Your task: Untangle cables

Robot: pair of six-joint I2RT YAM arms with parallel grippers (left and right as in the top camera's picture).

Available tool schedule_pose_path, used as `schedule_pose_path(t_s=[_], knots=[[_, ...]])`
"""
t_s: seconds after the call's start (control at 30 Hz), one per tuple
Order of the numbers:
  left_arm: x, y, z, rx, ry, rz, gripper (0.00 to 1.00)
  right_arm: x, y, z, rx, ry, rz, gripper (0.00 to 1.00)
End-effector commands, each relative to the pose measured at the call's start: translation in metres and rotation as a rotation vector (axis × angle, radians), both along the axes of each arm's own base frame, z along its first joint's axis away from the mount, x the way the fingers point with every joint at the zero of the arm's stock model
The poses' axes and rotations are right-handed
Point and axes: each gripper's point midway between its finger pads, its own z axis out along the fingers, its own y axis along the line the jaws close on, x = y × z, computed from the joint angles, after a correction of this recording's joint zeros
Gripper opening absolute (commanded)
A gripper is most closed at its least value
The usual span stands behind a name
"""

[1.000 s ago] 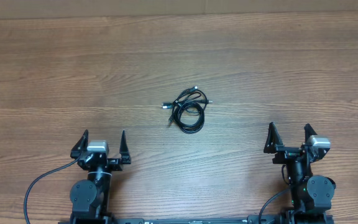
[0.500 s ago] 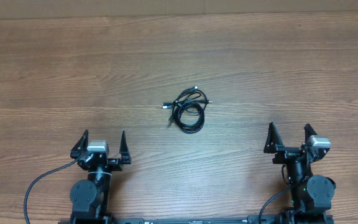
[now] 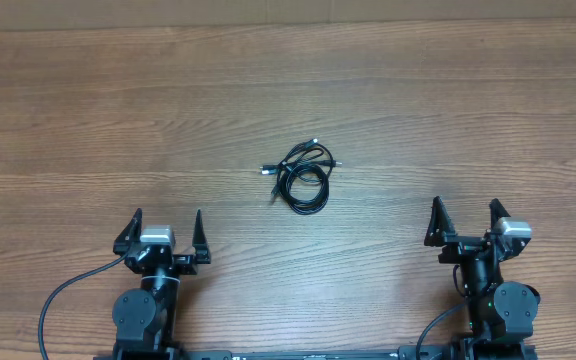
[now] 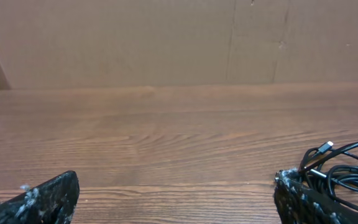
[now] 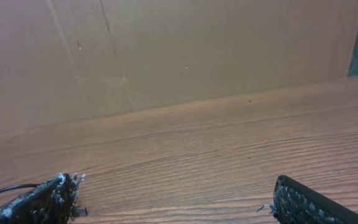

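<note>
The cables (image 3: 302, 176) lie in a small black tangle of loops on the wooden table (image 3: 418, 110), near its middle, with small plugs poking out at the left and right. In the left wrist view the cables (image 4: 347, 168) show at the right edge, partly behind my right fingertip. In the right wrist view only a thin cable end (image 5: 5, 190) shows at the left. My left gripper (image 3: 165, 225) stands open near the front left, well short of the tangle. At the front right, my right gripper (image 3: 465, 217) is open too, with nothing between its fingers.
A brown cardboard wall (image 4: 166, 43) rises behind the far table edge. Thin black wires (image 3: 68, 295) run from the grippers down to the front edge.
</note>
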Motion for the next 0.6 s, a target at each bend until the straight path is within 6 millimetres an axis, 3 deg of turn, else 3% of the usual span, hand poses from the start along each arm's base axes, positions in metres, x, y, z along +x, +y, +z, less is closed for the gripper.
schedule_pose_path(t_s=[0.0,0.37,0.57], knots=[[0.0,0.001,0.0,0.019,-0.007,0.003,1.0,0.0,-0.001,-0.002,-0.005,-0.005,-0.005,1.0],[0.0,0.0,0.001,0.018,-0.008,0.0,1.0,0.0,-0.001,-0.002,-0.005,-0.005,-0.005,1.0],[-0.003,-0.031,0.009,-0.066,-0.035,-0.18,1.0,0.0,-0.001,-0.002,-0.005,-0.005,-0.005,1.0]])
